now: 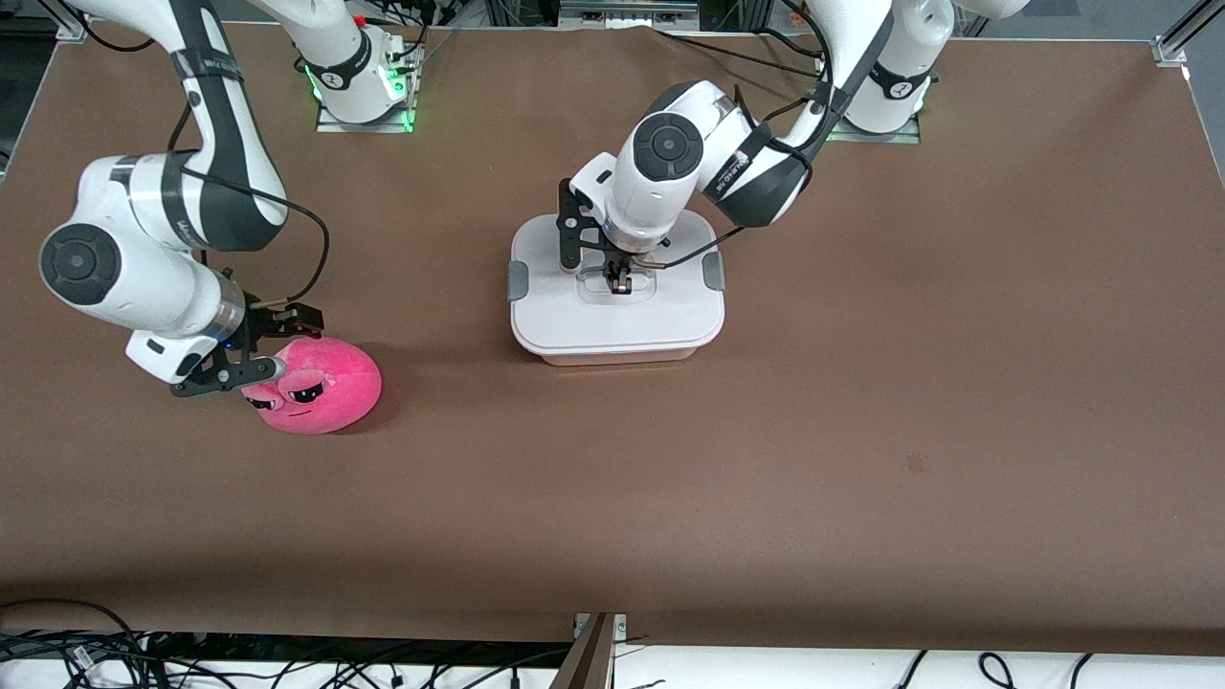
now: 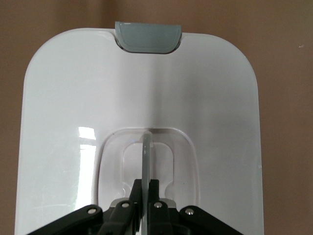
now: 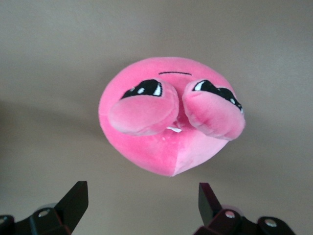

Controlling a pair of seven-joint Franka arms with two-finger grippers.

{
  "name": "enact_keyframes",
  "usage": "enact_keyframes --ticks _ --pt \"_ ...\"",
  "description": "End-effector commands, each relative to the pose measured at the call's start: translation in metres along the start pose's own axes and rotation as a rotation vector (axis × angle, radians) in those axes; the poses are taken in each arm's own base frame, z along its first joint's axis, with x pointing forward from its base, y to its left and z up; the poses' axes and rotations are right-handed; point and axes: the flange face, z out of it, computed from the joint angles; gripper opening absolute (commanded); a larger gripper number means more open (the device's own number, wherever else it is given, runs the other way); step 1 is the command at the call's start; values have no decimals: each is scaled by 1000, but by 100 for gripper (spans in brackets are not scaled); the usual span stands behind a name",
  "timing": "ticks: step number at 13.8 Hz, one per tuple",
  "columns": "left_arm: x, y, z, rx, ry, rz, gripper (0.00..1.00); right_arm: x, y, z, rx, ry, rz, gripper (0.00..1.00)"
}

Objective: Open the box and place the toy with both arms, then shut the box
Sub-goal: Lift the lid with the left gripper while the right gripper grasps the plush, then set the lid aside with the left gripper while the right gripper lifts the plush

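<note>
While the high front camera looked down on the brown table (image 1: 861, 402), my left gripper (image 1: 621, 283) stood down in the recessed centre handle (image 1: 620, 277) of the rounded-rectangular translucent pinkish plastic box (image 1: 617, 356), whose white lid (image 1: 574, 316) lay shut with a grey side clip (image 1: 518, 279) at each end. That box sat near the middle of the table, farther from the front camera than the round bright pink plush toy (image 1: 321, 385) with its bulging eyes and drooping pink eyelids, which lay on the table toward my right arm's end, well apart from the box. My right gripper (image 1: 256, 346) hung just above and beside the toy, its black fingers spread wide on either side of the plush. From my left wrist camera I saw my left gripper (image 2: 145, 193) with its jaws pinched tight on the thin upright rib of the handle (image 2: 146, 152), the glossy lid (image 2: 63, 122) filling the picture and one grey clip (image 2: 147, 36) at its edge. From my right wrist camera I saw the toy (image 3: 166, 122) resting on the table, its two bulging eyes turned up toward me, and my right gripper (image 3: 142, 203) holding nothing, the two dark fingertips (image 3: 76, 198) standing far apart with the plush seen between them, not touching it.
</note>
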Motion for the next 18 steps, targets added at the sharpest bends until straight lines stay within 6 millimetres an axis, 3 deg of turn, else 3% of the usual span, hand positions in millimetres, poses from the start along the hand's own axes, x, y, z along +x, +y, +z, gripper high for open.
enact_keyframes --ticks 1,4,6,8,10,12,13,18 --pt "2 1 -22 30 3 13 0 -2 11 16 15 15 -22 100" --pt "4 2 -48 11 -10 17 0 0 22 45 25 27 -41 100" --pt "4 -3 -77 -10 -25 11 0 3 26 54 20 35 -42 98" --pt "-4 -5 -105 -29 -40 1 0 6 26 63 15 38 -53 85" --pt "-43 -26 -135 -60 -62 -57 0 6 30 63 15 43 -73 51" --pt "-84 -41 -163 -101 -95 -75 0 7 30 62 21 44 -72 8" --pt "-104 -45 -178 -123 -106 -57 0 7 30 62 19 46 -73 0" --pt "-255 -111 -212 -212 -109 5 0 11 27 51 15 67 -88 0"
